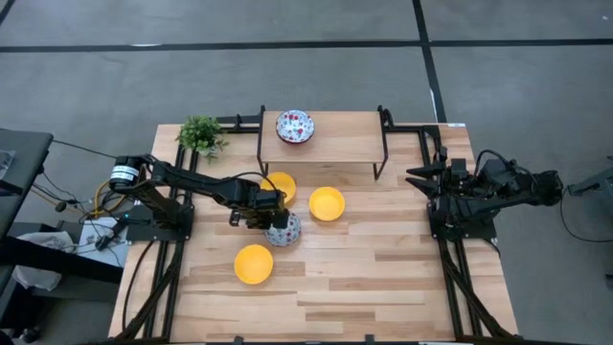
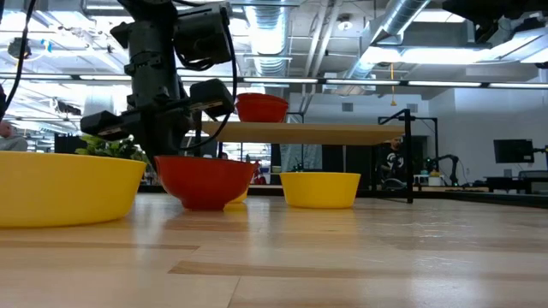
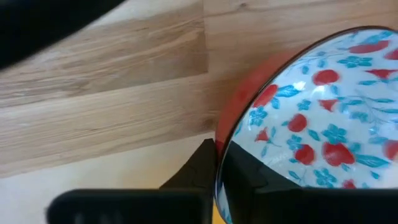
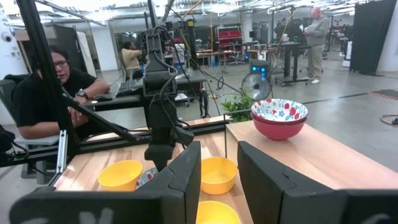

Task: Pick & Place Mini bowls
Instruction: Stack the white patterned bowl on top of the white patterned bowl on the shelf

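My left gripper (image 1: 270, 219) reaches to the table's middle and is shut on a white floral bowl with a red outside (image 1: 284, 230) (image 2: 204, 180). A second floral bowl (image 1: 295, 126) (image 4: 279, 117) stands on the wooden shelf at the far side. Three yellow bowls rest on their bases on the table: one (image 1: 279, 184) just beyond the left gripper, one (image 1: 327, 203) to its right, one (image 1: 254, 264) nearer. I see no third floral bowl. My right gripper (image 4: 219, 165) is open and waits at the table's right edge (image 1: 426, 180). My left gripper (image 3: 219, 177) holds the floral bowl by its rim (image 3: 219, 149) on the side toward the table's left. One finger (image 3: 196, 171) is outside the red wall and the other (image 3: 249, 180) inside, coming from above and slanting down. The bowl sits upright, its foot (image 2: 204, 205) at the tabletop.
A small green plant (image 1: 201, 135) stands at the far left corner. The shelf (image 1: 330, 144) on black legs spans the far middle. Bare wood lies at the near right part of the table (image 1: 383, 278). People sit and stand in the room beyond.
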